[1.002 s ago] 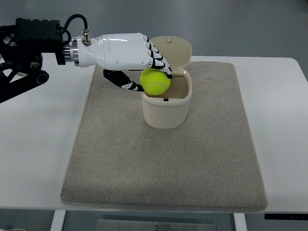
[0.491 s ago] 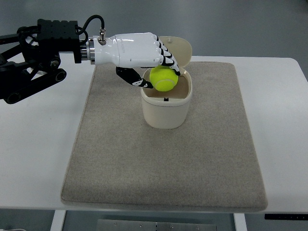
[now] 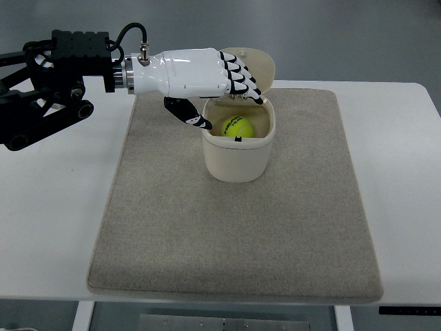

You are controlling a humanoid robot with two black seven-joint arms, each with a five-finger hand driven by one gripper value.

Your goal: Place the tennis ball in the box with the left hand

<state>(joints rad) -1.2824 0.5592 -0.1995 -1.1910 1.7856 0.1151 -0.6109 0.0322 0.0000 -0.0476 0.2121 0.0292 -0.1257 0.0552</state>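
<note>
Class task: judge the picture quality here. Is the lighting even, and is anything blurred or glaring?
Top view: soft, even light; only faint shadows beside the cream plastic box on the grey felt mat; mild sheen on the glossy white left hand; the yellow-green tennis ball inside is sharp, without motion blur.

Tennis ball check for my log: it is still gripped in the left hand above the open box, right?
Not quite. The top view shows the tennis ball lying inside the open box, not gripped. The left hand is above the box with its fingers open, holding nothing.
</note>
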